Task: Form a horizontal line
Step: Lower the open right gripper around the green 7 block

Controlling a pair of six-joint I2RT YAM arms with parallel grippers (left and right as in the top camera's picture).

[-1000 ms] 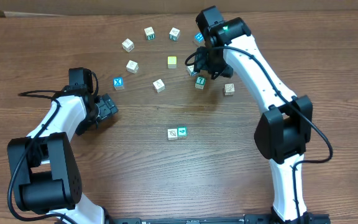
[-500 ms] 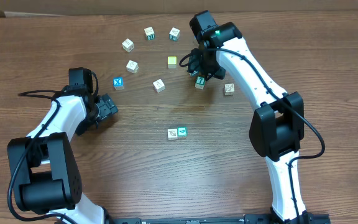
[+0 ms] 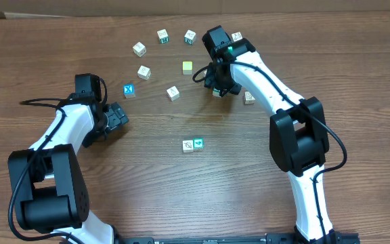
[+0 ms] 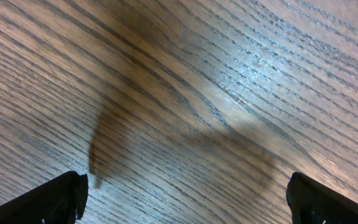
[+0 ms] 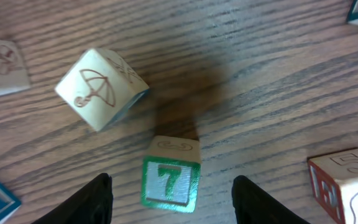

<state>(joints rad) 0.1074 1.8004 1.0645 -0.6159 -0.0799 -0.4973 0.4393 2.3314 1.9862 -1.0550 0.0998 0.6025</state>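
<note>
Jaws of the right gripper (image 5: 171, 186) stand wide, one dark finger on either side of a green cube (image 5: 169, 180) printed with a 7; neither finger visibly touches it. Jaws of the left gripper (image 4: 186, 186) are likewise spread wide over bare wood.

The horizontal line (image 3: 193, 145) lies near the centre of the table (image 3: 330, 41): a white cube and a teal cube, side by side and touching, well apart from both grippers.

Only the right wrist view shows the 7 face. From overhead the right gripper (image 3: 219, 85) covers most of that cube. The same wrist view shows a tilted cube with an umbrella drawing (image 5: 101, 87) just beyond the green one.

Cubes at the wrist frame's borders are cut off, among them a cube with a 5 (image 5: 347, 180) at the right. Most symbols on the loose cubes are too small to read from overhead. The left wrist view shows only fingertips and wood grain.

Bare wood separates the row from the arc of loose cubes (image 3: 173, 93) farther back; the left gripper (image 3: 117, 116) sits to the left of the row.
</note>
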